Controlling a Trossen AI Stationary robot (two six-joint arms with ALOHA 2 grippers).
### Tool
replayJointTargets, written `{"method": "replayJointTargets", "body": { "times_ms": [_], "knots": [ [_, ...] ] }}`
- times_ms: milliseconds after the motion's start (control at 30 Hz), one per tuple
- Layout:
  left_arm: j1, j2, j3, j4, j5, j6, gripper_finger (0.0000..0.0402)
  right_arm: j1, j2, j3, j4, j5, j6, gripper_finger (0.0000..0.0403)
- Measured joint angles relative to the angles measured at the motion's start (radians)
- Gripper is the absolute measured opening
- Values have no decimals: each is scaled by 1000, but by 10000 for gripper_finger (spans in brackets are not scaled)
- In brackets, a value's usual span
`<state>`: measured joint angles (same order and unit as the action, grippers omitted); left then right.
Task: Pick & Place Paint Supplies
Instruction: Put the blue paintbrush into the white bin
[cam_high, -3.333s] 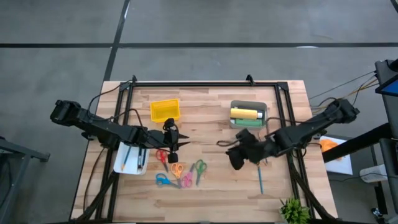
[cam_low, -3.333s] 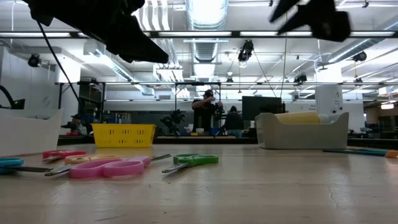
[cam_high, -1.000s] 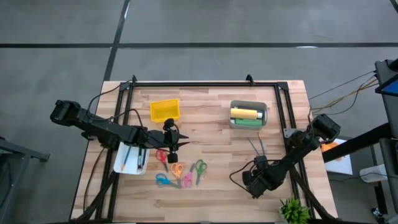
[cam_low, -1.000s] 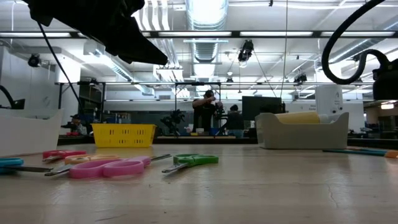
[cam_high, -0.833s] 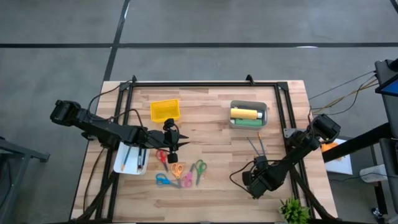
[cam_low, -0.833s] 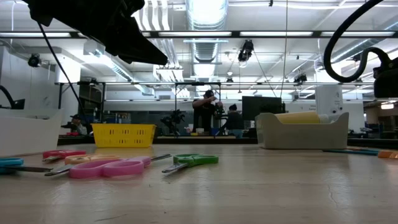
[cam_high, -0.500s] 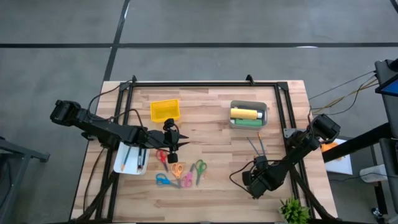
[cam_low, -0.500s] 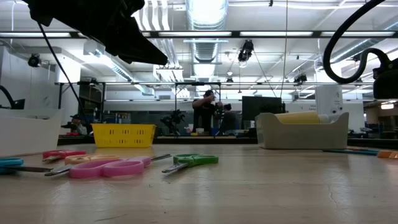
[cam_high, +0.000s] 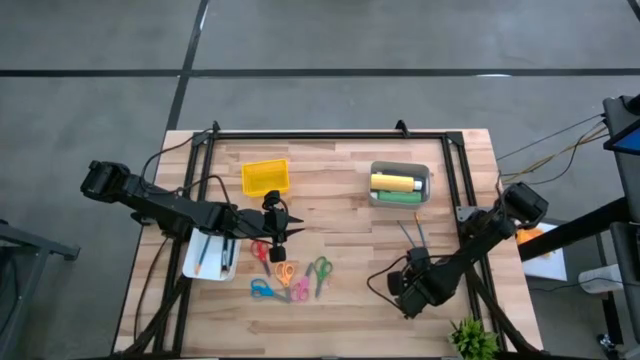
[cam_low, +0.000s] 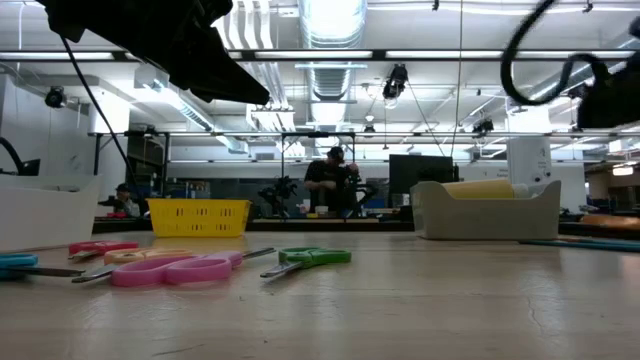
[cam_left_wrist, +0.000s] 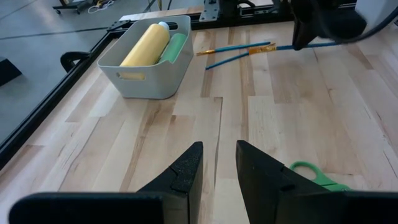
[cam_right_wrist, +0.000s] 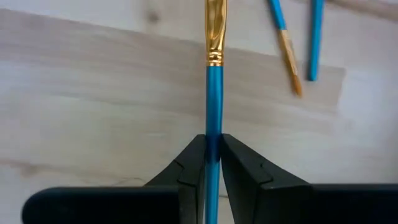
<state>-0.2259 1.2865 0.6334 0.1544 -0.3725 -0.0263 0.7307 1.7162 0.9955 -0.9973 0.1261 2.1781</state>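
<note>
Now teal brush (cam_right_wrist: 213, 93) between right gripper (cam_right_wrist: 212, 163) fingers (cam_right_wrist: 191, 165).

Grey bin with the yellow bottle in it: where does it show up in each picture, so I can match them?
High view: grey bin right of centre, toward the table's far edge.
Low view: right of centre, standing on the table.
Left wrist view: upper left.
Right wrist view: not in it; the right gripper shut on a teal brush.
Shared landmark: the yellow bottle lying inside it.
</note>
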Motion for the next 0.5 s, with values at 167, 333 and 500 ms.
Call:
{"method": "replayJointTargets", "body": {
  "times_ms": [167,333,500],
  "knots": [
    [0,0,0,0,0,0,96,2,-41,33,-16,143,-28,42],
    [0,0,0,0,0,0,96,-8,-78,66,2,359,-76,42],
    [0,0,0,1,0,-1,96,-54,-99,74,113,500,-224,42]
  ]
}}
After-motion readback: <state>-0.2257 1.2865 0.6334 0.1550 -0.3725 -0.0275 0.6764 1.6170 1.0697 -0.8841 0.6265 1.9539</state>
